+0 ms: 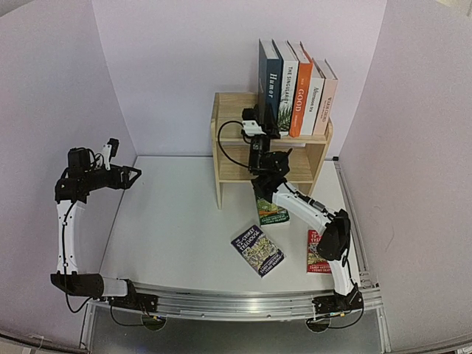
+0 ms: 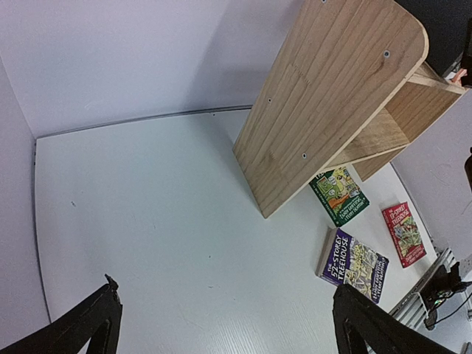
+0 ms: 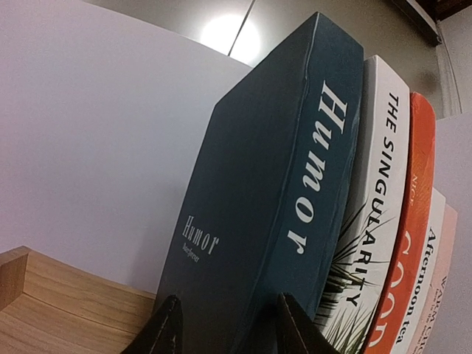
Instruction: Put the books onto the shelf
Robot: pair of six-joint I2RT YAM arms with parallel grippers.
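Observation:
Five books stand leaning on top of the shelf (image 1: 228, 147): dark blue "Humor" (image 1: 270, 81) at the left, then a white one (image 1: 286, 81), orange "GOOD" (image 1: 300, 96) and two more pale ones. My right gripper (image 1: 267, 127) is at the lower front of "Humor" (image 3: 280, 169). In the right wrist view its fingers (image 3: 230, 321) are parted in front of the book's lower part, not shut on it. Three Treehouse paperbacks lie flat on the table: green (image 1: 273, 210), dark (image 1: 257, 251), and red (image 1: 317, 251) partly behind the right arm. My left gripper (image 1: 136, 175) hovers open and empty at the left.
The shelf's lower tier (image 1: 295, 166) holds nothing that I can see. Pale walls close in the table on the left, back and right. A metal rail (image 1: 236, 302) runs along the near edge. The left wrist view shows the shelf's side panel (image 2: 332, 96).

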